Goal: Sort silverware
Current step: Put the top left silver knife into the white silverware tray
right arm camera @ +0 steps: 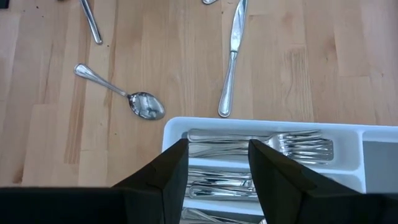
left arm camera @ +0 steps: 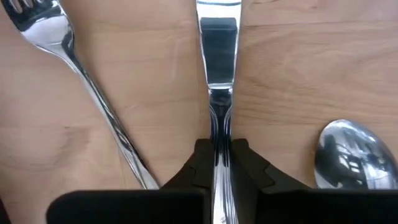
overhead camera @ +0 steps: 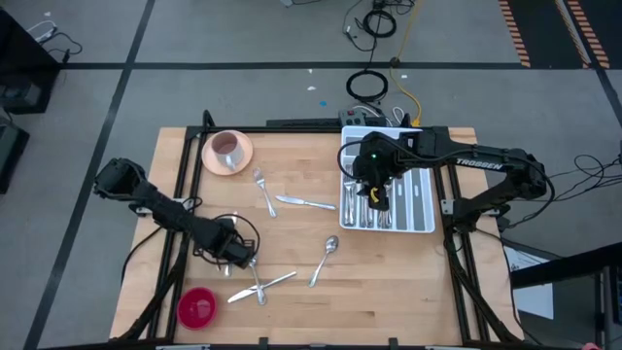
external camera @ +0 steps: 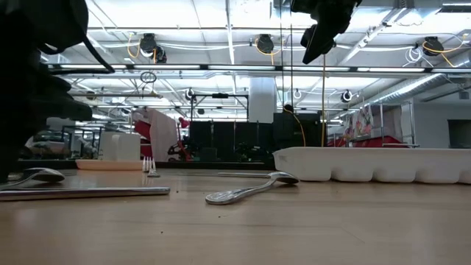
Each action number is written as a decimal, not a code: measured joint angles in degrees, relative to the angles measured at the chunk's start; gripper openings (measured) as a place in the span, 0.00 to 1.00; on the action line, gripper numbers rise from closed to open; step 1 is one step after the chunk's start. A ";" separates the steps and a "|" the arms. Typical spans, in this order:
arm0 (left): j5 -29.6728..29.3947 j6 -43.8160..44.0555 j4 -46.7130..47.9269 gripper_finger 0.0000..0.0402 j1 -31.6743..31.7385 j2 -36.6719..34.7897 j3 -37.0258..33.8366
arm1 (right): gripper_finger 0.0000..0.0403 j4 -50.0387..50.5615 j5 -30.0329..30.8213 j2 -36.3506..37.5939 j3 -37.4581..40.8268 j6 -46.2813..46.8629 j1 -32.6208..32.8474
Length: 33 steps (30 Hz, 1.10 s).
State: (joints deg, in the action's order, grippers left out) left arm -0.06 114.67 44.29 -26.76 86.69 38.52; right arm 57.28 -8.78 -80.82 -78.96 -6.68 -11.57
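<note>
My left gripper (overhead camera: 245, 258) points down at the table's near left and is shut on a table knife (left arm camera: 217, 56) that lies flat on the wood. Beside that knife lie a fork (left arm camera: 74, 56) and a spoon's bowl (left arm camera: 348, 155); in the high view these pieces lie in a small cluster (overhead camera: 259, 287). A lone spoon (overhead camera: 325, 261), another knife (overhead camera: 306, 202) and a fork (overhead camera: 263, 192) lie flat mid-table. My right gripper (right arm camera: 214, 162) hangs open above the white tray (right arm camera: 171, 127), with nothing between its fingers. My left gripper pinches the knife's handle (left arm camera: 219, 134), just behind the neck where the blade begins, between its two fingers. The fingers come from above, pointing down, one on each long side of the handle. The knife lies flat on the table, its blade reaching out past the fingertips.
The tray (overhead camera: 423, 204) at the far right holds several forks and other pieces in its compartments. A pink cup on its saucer (overhead camera: 228, 149) stands at the far left, and a red round object (overhead camera: 197, 307) sits at the near left corner. Bare wood lies between the scattered pieces.
</note>
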 joint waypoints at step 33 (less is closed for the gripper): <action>-18.89 -17.45 25.94 0.01 5.10 -9.22 22.16 | 0.44 -13.77 -2.91 -7.45 -0.07 -8.93 -1.67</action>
State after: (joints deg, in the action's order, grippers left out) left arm -18.95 97.22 70.23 -21.66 77.48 60.68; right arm 43.50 -11.69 -88.26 -79.02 -15.61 -13.24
